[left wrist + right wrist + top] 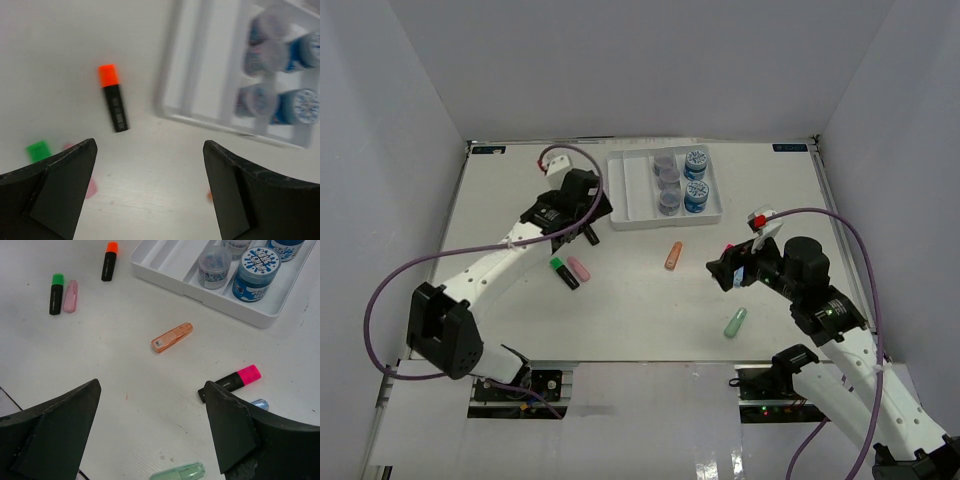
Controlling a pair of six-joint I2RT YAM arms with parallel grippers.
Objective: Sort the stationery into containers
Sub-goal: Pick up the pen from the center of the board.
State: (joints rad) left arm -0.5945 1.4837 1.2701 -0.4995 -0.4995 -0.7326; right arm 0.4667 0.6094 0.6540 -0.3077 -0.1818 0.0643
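The white four-compartment tray sits at the back centre and holds several blue-labelled and grey jars in its right compartments. My left gripper is open and empty just left of the tray. Under it lies a black highlighter with an orange cap. A green-capped black highlighter and a pastel pink one lie side by side. My right gripper is open and empty. Around it lie a pastel orange highlighter, a pink-capped black one, a blue one and a mint one.
The tray's two left compartments hold nothing. White walls close in the table at the back and both sides. Purple cables loop off both arms.
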